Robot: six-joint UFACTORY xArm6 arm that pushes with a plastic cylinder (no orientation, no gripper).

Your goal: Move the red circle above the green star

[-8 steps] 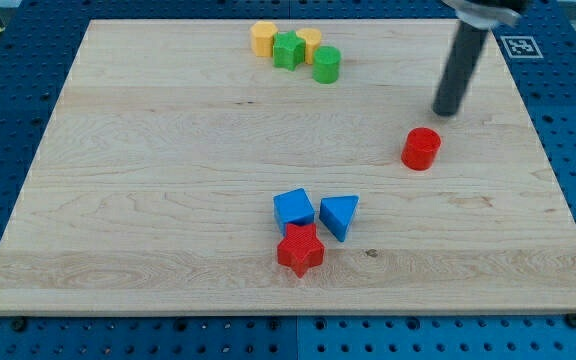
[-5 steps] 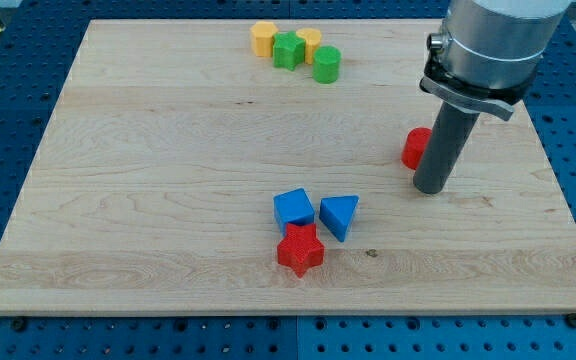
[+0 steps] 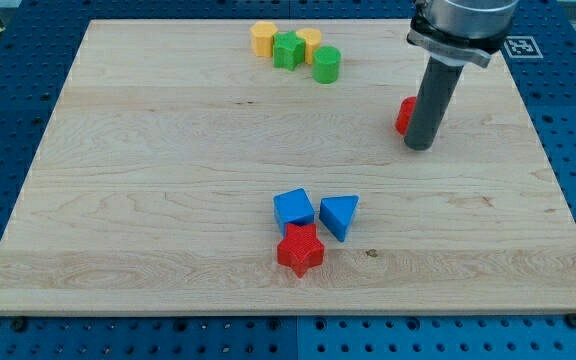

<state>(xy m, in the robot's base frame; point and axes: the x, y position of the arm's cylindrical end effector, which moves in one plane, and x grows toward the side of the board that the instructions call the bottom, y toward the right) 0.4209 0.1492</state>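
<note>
A: Camera view, where's the red circle (image 3: 405,115)?
B: Upper right of the bench (image 3: 168,150), mostly hidden behind my rod; it shifted up since earlier.
A: End effector?
B: A plain rod, no jaws. My tip (image 3: 419,147) touches its lower right; green star (image 3: 288,50) is well left.

At the upper right of the frame, a pale grey cylindrical housing with a dark collar carries a straight, smooth dark-grey rod ending in my tip (image 3: 419,147)
</note>
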